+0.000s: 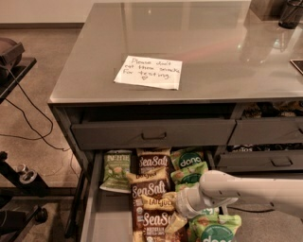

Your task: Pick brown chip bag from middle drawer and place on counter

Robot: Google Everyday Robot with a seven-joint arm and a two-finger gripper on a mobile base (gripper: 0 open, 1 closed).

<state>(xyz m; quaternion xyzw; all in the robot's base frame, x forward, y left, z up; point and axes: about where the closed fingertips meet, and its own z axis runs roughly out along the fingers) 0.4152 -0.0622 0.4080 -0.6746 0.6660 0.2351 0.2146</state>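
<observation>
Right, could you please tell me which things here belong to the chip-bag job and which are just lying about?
For the job:
- brown chip bags, three alike
- middle drawer, pulled out
- counter
- pincer, down in the drawer by the front brown bags

Just lying about:
- green dang bags
- pale green-and-white bag
- handwritten note on the counter
- upper drawer front

Glossy grey bench with a note on it

The bench (227, 42) carries a white handwritten paper note (148, 72) lying flat, up and a bit left of the hand (181, 213), which is down over the open drawer (102, 220). A dark container (289, 13) stands far up-right.
</observation>
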